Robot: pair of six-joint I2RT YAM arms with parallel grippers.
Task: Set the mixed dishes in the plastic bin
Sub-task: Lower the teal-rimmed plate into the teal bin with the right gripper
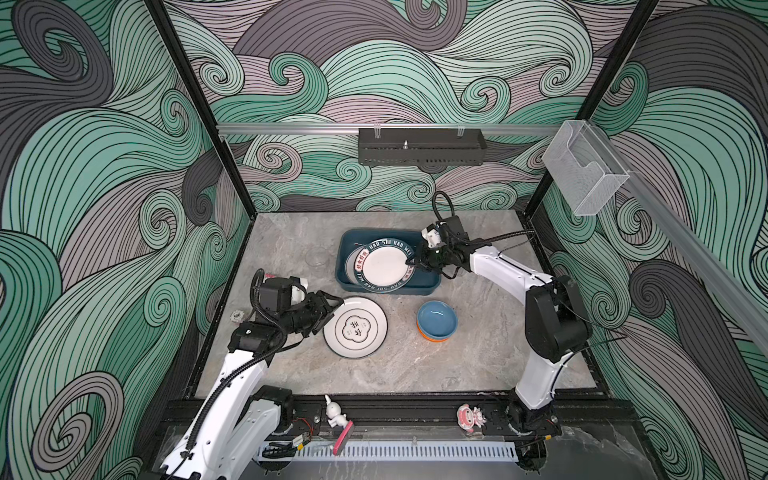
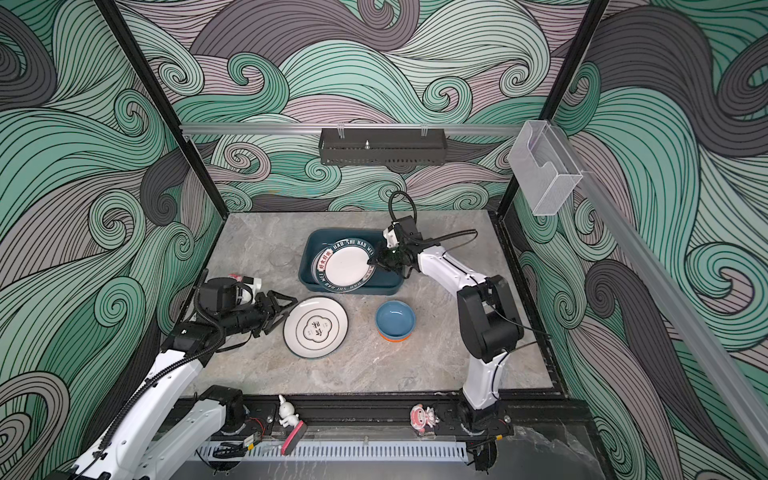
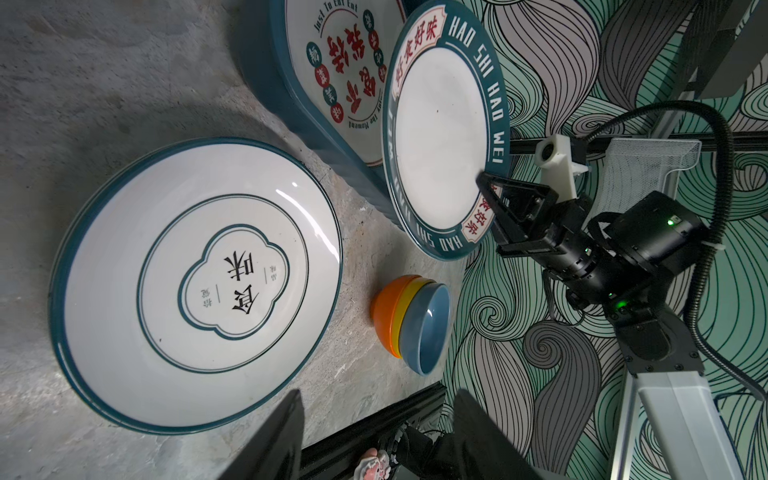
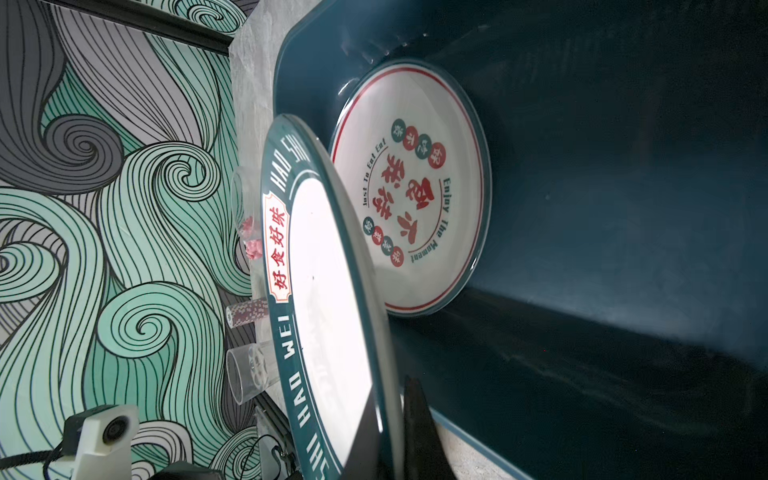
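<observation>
The left hand (image 1: 332, 314) stands open and empty just beside the rim of a white plate (image 1: 355, 327) lying flat on the worktop (image 1: 478, 365), with a stack of bowls (image 1: 437, 321), blue on top, to its right. Farther back, the right hand (image 1: 409, 262) is clamped on the rim of a lettered plate (image 1: 384, 266), tilted over the plastic bin (image 1: 348, 245), where a printed plate (image 4: 415, 187) lies flat.

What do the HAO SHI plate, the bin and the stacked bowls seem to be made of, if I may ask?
HAO SHI plate: glazed ceramic, probably; glossy, printed rim.
Bin: moulded plastic, satin teal, rounded corners, soft sheen.
Stacked bowls: glossy ceramic or melamine; the look leaves it open.
</observation>
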